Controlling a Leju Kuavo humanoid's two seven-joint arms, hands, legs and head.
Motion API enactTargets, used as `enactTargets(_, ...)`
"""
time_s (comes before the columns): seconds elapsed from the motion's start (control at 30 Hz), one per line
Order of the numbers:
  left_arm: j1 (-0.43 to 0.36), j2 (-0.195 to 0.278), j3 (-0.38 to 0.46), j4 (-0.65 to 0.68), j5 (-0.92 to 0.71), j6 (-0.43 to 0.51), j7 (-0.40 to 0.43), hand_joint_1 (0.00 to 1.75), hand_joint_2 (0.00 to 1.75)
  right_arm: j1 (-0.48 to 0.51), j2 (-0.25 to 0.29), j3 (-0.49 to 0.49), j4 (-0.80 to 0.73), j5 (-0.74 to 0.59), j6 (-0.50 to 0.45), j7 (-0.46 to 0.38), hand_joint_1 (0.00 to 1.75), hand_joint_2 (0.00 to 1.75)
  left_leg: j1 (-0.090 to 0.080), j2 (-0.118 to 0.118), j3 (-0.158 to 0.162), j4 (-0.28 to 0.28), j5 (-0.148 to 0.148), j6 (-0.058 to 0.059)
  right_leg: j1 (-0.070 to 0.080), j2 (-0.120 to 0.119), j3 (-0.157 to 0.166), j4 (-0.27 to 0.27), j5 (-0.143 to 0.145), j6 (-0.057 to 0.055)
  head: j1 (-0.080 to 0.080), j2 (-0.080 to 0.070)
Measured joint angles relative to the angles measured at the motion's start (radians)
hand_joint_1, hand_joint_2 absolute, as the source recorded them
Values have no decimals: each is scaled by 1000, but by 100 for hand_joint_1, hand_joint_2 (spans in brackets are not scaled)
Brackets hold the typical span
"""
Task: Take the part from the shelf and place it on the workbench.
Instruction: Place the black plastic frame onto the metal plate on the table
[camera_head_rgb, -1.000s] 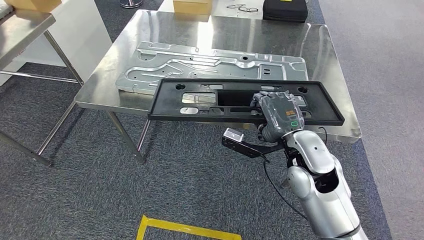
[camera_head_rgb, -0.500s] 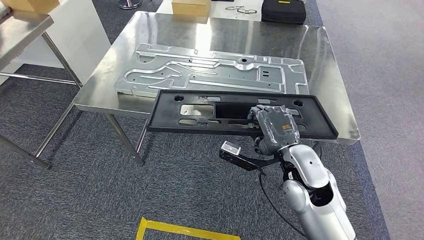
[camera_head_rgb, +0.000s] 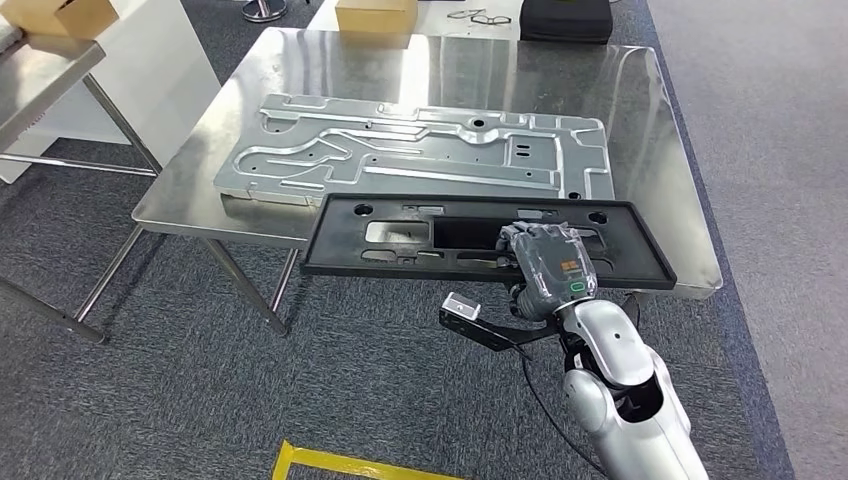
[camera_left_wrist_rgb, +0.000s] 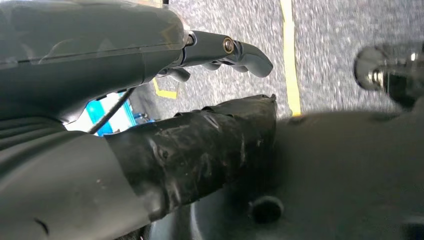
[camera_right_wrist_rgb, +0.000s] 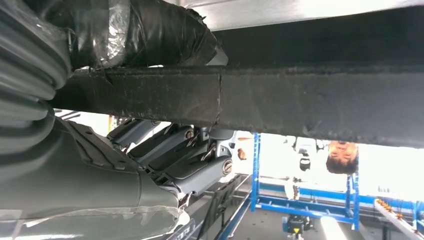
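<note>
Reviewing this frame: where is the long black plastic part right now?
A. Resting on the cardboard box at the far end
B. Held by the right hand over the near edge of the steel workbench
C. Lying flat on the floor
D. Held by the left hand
B: the right hand grips the black part, which overlaps the near edge of the workbench, beside the silver metal panel.

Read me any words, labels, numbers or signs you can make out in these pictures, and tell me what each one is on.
No text can be read.
A small orange and green label on the back of the right hand: too small and blurred to read.
The black part it holds, the metal panel, the cardboard box and the black case: no visible writing.
The left hand: no markings.
</note>
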Motion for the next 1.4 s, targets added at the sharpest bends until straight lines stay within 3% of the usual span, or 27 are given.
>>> enactTargets(0.03,0,0,0,0,1,0,0,0,0,1,0,0,0,0,0,0,175,175,4,1,-15,7,18,-3,-1,-1,6,0,-5,1,0,0)
enactTargets(0.07,0,0,0,0,2,0,-1,0,0,2,0,0,1,1,0,0,175,175,7,3,-9,-28,57,-5,-2,-2,15,0,-11,2,0,0)
enactTargets(0.13,2,0,0,0,5,4,-3,0,0,2,1,0,1,3,0,0,175,175,10,7,41,-163,147,-4,-3,-3,33,-1,-24,9,0,0)
enactTargets(0.17,3,0,0,0,6,6,-4,0,0,1,2,0,2,4,0,0,175,175,7,9,67,-222,171,-2,-4,-3,39,-1,-30,14,0,0)
enactTargets(0.2,2,0,0,0,8,9,-6,0,0,1,2,0,2,5,0,0,175,175,4,11,81,-255,178,2,-4,-3,41,-1,-33,19,0,0)
enactTargets(0.27,0,0,0,0,12,15,-9,0,0,1,3,0,3,8,0,0,175,175,-2,9,88,-272,167,12,-3,-6,42,-5,-35,29,0,0)
enactTargets(0.37,-1,-1,0,0,23,23,-12,0,0,0,4,0,3,16,0,-1,175,175,5,4,101,-286,164,32,-3,-5,29,27,-57,43,0,0)
enactTargets(0.4,-1,-2,0,0,26,24,-14,0,0,-1,4,0,3,19,0,-1,175,175,6,4,109,-290,161,39,-3,-3,6,73,-77,44,0,0)
enactTargets(0.47,-1,-2,0,0,29,21,-16,0,0,-3,5,0,6,28,0,-3,175,175,2,2,119,-291,150,49,-3,0,-76,211,-120,43,0,0)
enactTargets(0.5,-1,-2,-2,0,30,16,-17,0,0,-4,7,0,10,38,-1,-4,175,175,-1,0,125,-290,144,52,-2,1,-115,266,-127,42,0,0)
enactTargets(0.53,-2,-2,-5,0,31,9,-17,0,0,-6,10,0,16,54,-3,-5,175,175,-3,-3,134,-288,136,53,-1,1,-141,289,-113,40,0,0)
enactTargets(0.57,-2,-2,-10,0,31,0,-18,0,0,-12,14,0,23,74,-6,-5,175,175,-6,-6,144,-287,128,53,1,2,-146,271,-79,36,0,0)
enactTargets(0.63,-3,-2,-19,0,30,-16,-19,0,0,-37,29,4,46,121,-16,-2,175,175,-9,-10,167,-286,109,51,8,5,-107,150,14,22,0,0)
enactTargets(0.67,-5,-1,-23,0,28,-22,-21,0,0,-56,38,7,63,145,-24,1,175,175,-12,-10,174,-285,100,47,11,7,-81,89,41,15,0,0)
enactTargets(0.7,-8,0,-27,0,26,-28,-22,0,0,-76,48,12,83,168,-34,7,175,175,-12,-10,179,-285,92,43,14,8,-61,47,50,10,0,0)
enactTargets(0.77,-14,3,-37,0,24,-37,-26,0,0,-113,68,18,123,213,-55,18,175,175,-13,-10,183,-289,85,34,18,8,-43,18,34,6,0,0)
enactTargets(0.87,-21,13,-49,0,22,-44,-30,0,0,-149,90,24,171,271,-82,32,175,175,-12,-6,185,-272,70,20,8,5,-15,-9,22,-2,0,0)
enactTargets(0.9,-22,16,-53,0,22,-48,-30,0,0,-162,96,27,186,293,-93,36,175,175,-10,-4,165,-232,55,14,4,4,0,-18,18,-6,-1,0)
enactTargets(0.97,-21,16,-61,0,22,-55,-30,0,0,-193,104,33,226,339,-113,48,175,175,1,-1,82,-100,19,2,2,2,23,-27,4,-9,-2,0)
enactTargets(1.0,-21,17,-65,0,23,-58,-29,0,0,-207,108,34,250,356,-117,55,175,175,6,0,35,-42,12,-4,2,2,35,-28,-5,-8,-1,0)
enactTargets(1.03,-20,18,-68,0,23,-62,-28,0,0,-219,111,35,276,370,-119,63,175,175,11,1,-2,-10,24,-10,1,2,47,-28,-16,-6,-2,0)
enactTargets(1.07,-20,20,-70,0,24,-67,-26,0,0,-231,114,35,305,377,-119,70,175,175,15,2,-20,-19,59,-14,0,2,62,-28,-28,-3,-2,0)
enactTargets(1.1,-19,23,-74,0,24,-73,-23,0,0,-244,117,34,335,381,-118,76,175,175,19,4,-18,-66,113,-18,-2,2,79,-28,-41,1,-2,0)
enactTargets(1.17,-15,28,-82,0,25,-86,-18,0,0,-276,125,31,396,383,-116,87,175,175,20,6,13,-188,208,-23,-7,5,108,-28,-67,13,-2,0)
enactTargets(1.2,-15,30,-86,0,26,-91,-17,0,0,-294,130,27,424,383,-113,91,175,175,17,7,31,-232,226,-21,-7,6,115,-28,-77,20,-2,0)
enactTargets(1.33,-21,37,-95,0,34,-102,-14,0,0,-342,149,-10,508,385,-99,100,175,175,11,2,60,-272,189,10,-6,6,110,-1,-74,45,-2,0)
enactTargets(1.4,-22,41,-99,0,39,-105,-13,0,0,-356,159,-33,546,386,-94,105,175,175,12,1,83,-282,177,26,-7,6,56,91,-62,53,-1,0)
